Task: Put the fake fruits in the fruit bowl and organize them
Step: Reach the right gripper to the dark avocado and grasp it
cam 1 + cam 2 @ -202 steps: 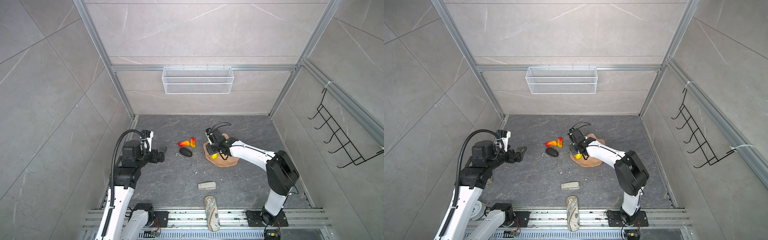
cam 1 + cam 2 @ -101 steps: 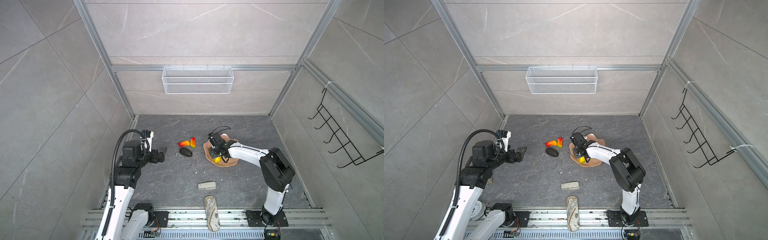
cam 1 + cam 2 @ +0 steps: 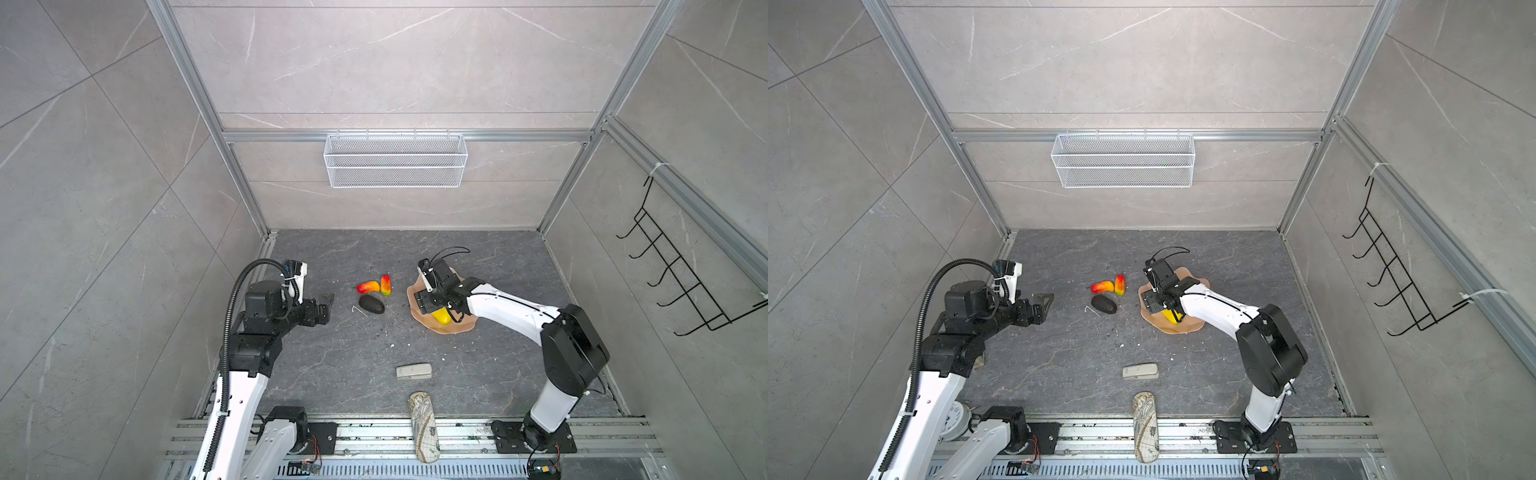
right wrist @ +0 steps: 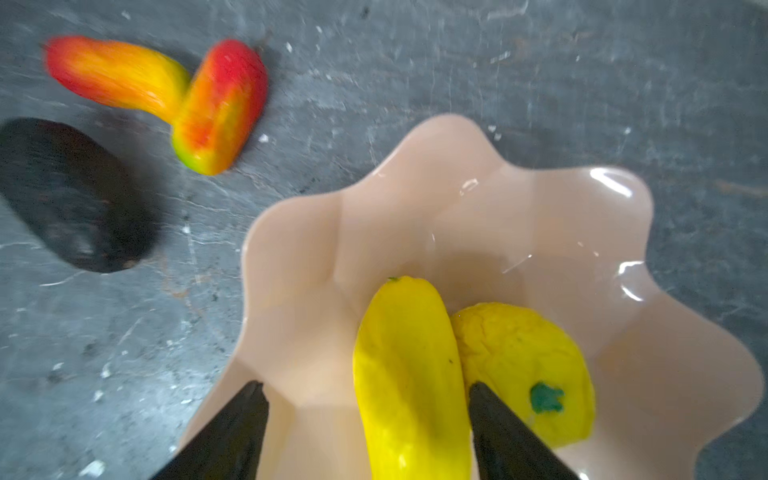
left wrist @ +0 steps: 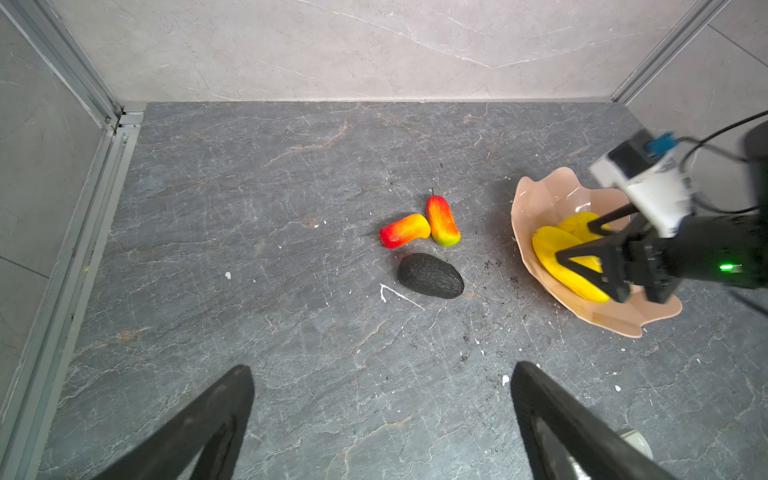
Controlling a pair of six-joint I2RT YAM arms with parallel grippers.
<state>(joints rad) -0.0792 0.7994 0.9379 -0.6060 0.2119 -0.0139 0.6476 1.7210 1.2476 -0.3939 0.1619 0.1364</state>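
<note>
The right arm [image 3: 507,307] is rising from its base at the near edge, with its white forearm lying out leftward and away toward the middle of the worktop [image 3: 478,374]. Its wrist is bending downward. The right gripper [image 4: 365,386] is angling down at the end of it, and its two black jaws are standing wide apart.

The left arm [image 3: 241,399] is standing up from its base at the near left, with the elbow high and the forearm roughly level. The left gripper [image 5: 382,368] is hanging above the worktop and pointing toward the middle. Its jaws are also standing wide apart, and it is sitting well apart from the right gripper.
</note>
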